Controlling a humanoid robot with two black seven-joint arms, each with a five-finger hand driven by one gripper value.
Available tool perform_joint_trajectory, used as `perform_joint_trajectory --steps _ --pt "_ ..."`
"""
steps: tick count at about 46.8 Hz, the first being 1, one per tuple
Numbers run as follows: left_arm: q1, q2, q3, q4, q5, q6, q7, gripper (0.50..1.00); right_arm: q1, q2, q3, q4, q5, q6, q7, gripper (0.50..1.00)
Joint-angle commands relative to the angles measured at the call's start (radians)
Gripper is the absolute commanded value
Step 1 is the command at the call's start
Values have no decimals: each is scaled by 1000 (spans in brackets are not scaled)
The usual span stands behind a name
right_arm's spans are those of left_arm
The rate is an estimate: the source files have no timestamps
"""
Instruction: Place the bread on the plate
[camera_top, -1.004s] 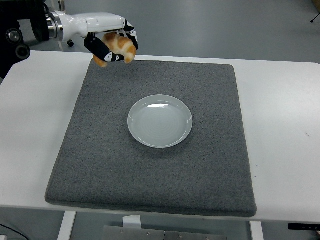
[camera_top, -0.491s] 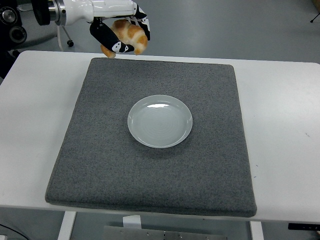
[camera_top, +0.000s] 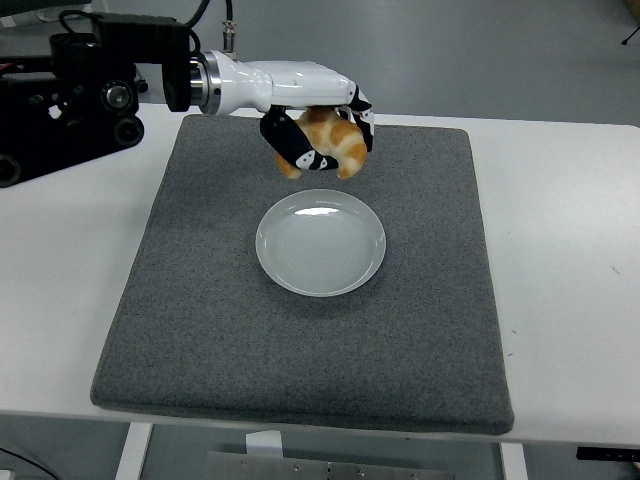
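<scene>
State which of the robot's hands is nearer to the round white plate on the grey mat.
Left. The left hand, gripping the golden bread, hovers just beyond the round white plate's far rim. The right hand is out of view.

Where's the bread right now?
In the head view the bread is held in the robot's left hand, up in the air over the far part of the grey mat, just beyond the white plate.

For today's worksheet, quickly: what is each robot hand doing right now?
Left robot hand: closed on the bread, above the mat.
Right robot hand: not in view.
</scene>
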Motion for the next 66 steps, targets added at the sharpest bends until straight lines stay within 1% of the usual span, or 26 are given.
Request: perform_joint_trajectory --steps 1,9,13,22,26,36,43,66 --pt "19 -32 12 11 20 17 13 500 0 0 0 0 -1 0 0 930" --pt "68 -92 32 51 74 49 17 500 0 0 0 0 -1 0 1 932" --pt "97 -113 38 74 110 52 17 500 0 0 0 0 -1 0 0 930" --pt "148 -118 51 108 199 60 16 500 0 0 0 0 -1 0 0 932" --pt "173 -119 53 120 229 73 16 500 0 0 0 0 1 0 0 930" --pt "222 -121 53 138 264 89 16 500 0 0 0 0 -1 0 0 932" --pt "237 -164 59 160 265 99 16 500 0 0 0 0 -1 0 1 932" --pt "256 -170 67 164 272 99 16 500 0 0 0 0 -1 0 0 930"
